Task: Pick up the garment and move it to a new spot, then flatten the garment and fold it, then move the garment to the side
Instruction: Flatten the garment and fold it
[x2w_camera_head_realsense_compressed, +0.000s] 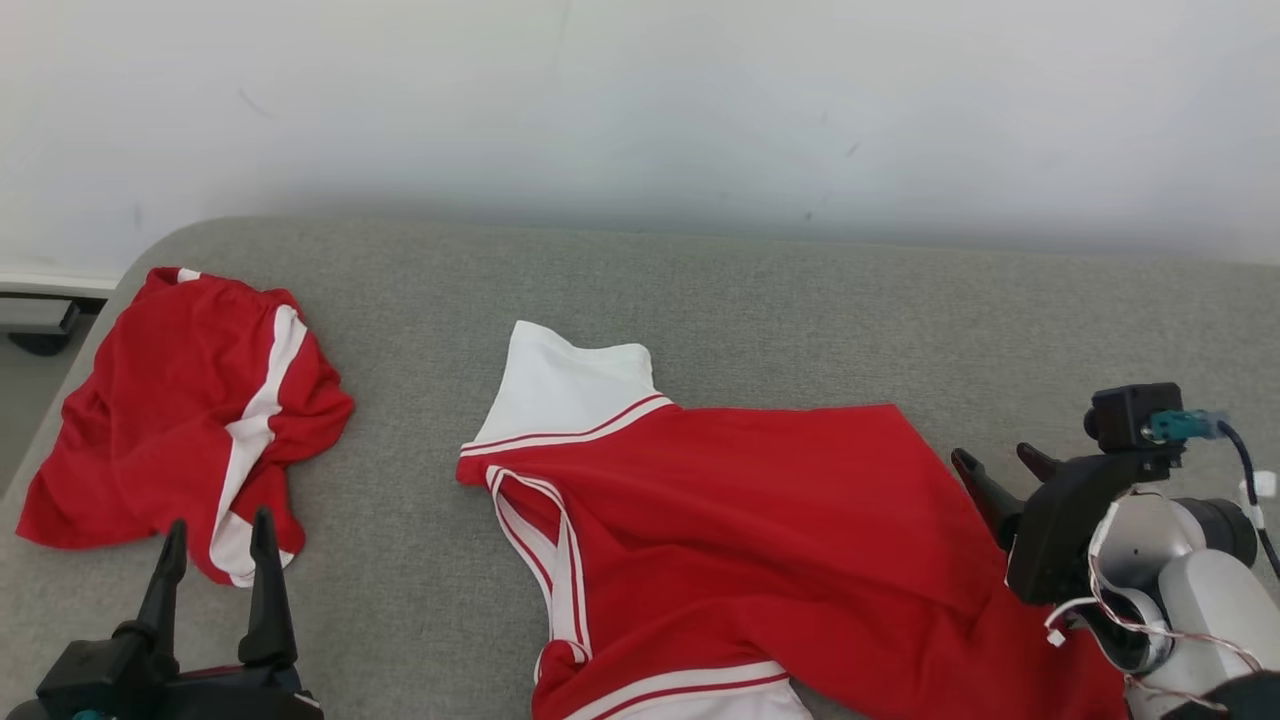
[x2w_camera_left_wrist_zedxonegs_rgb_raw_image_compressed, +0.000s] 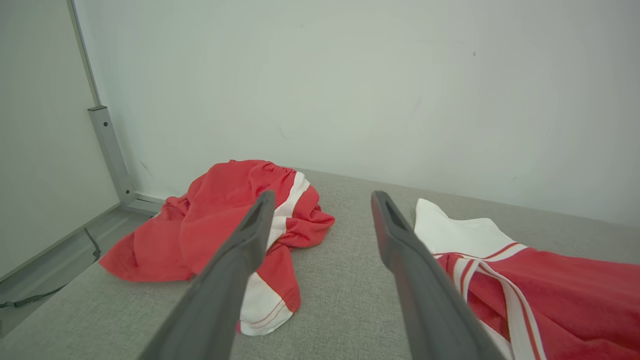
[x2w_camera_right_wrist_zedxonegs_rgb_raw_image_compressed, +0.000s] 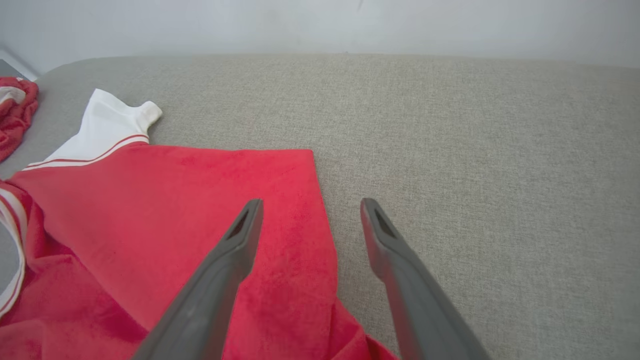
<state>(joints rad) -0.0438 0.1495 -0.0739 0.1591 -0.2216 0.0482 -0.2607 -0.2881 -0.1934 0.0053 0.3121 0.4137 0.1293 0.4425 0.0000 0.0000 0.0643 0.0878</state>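
Wide open, the right pincer (x2w_camera_right_wrist_zedxonegs_rgb_raw_image_compressed: 311, 205) holds nothing. In its wrist view one dark finger lies over the red cloth of the jersey (x2w_camera_right_wrist_zedxonegs_rgb_raw_image_compressed: 175, 215) and the other over the bare grey pad (x2w_camera_right_wrist_zedxonegs_rgb_raw_image_compressed: 475, 150), with the jersey's right edge running up between them; whether the tips touch the cloth I cannot tell. The jersey lies spread across the middle and near right of the pad, mostly flat but creased. A white panel with thin red stripes points toward the far left, and an armhole banded in white and red sits on its left side. Its near part runs off the bottom of the head view, where the right arm's pale forearm covers its near right corner. The left pincer (x2w_camera_head_realsense_compressed: 220, 520) is also spread wide and empty, low at the near left, well apart from the jersey. Its fingers point toward a second garment (x2w_camera_head_realsense_compressed: 170, 430), red with a white stripe, which lies bunched up at the left end of the pad near the rounded corner, clear of the jersey with bare pad between them. In the head view the left pincer's tips reach the near hem of that heap. A pale wall (x2w_camera_head_realsense_compressed: 640, 100) stands behind the pad, and the left wrist view shows a grey metal post (x2w_camera_left_wrist_zedxonegs_rgb_raw_image_compressed: 107, 145) against it.
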